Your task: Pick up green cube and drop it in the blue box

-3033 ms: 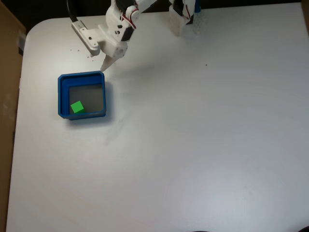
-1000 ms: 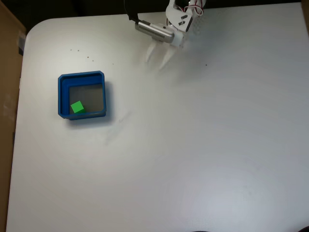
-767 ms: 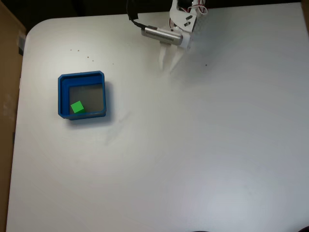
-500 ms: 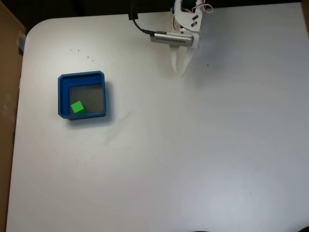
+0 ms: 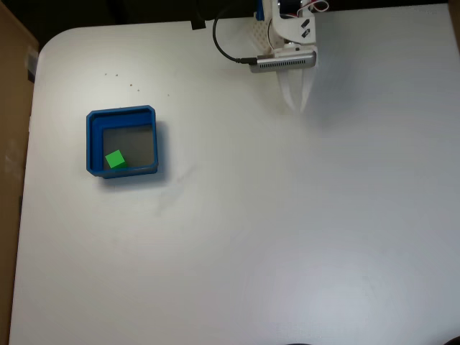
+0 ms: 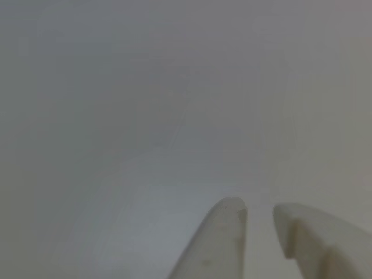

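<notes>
The green cube (image 5: 114,159) lies inside the blue box (image 5: 93,144), in the box's lower-left corner as the fixed view shows it. The box sits on the left part of the white table. My gripper (image 5: 298,106) hangs far to the right of the box, near the table's far edge, pointing down the picture. Its white fingers come almost together at the tips and hold nothing. In the other view the gripper (image 6: 258,212) enters from the bottom edge with a thin gap between the fingertips, over bare white table.
The arm's base (image 5: 282,18) and a black cable (image 5: 224,44) are at the table's far edge. A brown cardboard surface (image 5: 11,108) runs along the left side. White tabletop (image 5: 287,230) spreads to the right of and below the box.
The gripper has swung rightward along the far edge, away from the box, and its fingers have closed from spread apart. The cube stays in the box.
</notes>
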`<state>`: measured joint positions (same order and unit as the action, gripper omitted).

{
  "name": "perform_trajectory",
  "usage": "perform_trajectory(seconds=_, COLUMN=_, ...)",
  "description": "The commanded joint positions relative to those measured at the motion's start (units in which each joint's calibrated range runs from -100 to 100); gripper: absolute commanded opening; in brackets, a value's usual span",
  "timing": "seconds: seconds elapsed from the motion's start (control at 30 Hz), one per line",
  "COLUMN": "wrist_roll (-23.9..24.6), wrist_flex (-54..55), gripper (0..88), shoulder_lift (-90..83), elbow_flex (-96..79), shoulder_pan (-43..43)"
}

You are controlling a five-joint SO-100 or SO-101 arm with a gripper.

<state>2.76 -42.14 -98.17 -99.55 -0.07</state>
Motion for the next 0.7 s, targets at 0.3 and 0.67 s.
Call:
perform_trajectory(seconds=0.3, wrist_roll=-0.20, wrist_flex=1.64, gripper=0.5, shoulder_lift=-1.00, elbow_flex=-0.09, shoulder_pan=-2.46)
perform_trajectory(seconds=0.67, wrist_roll=-4.15, wrist_flex=1.64, gripper=0.5, shoulder_lift=-1.00, elbow_flex=-0.09, shoulder_pan=-3.18)
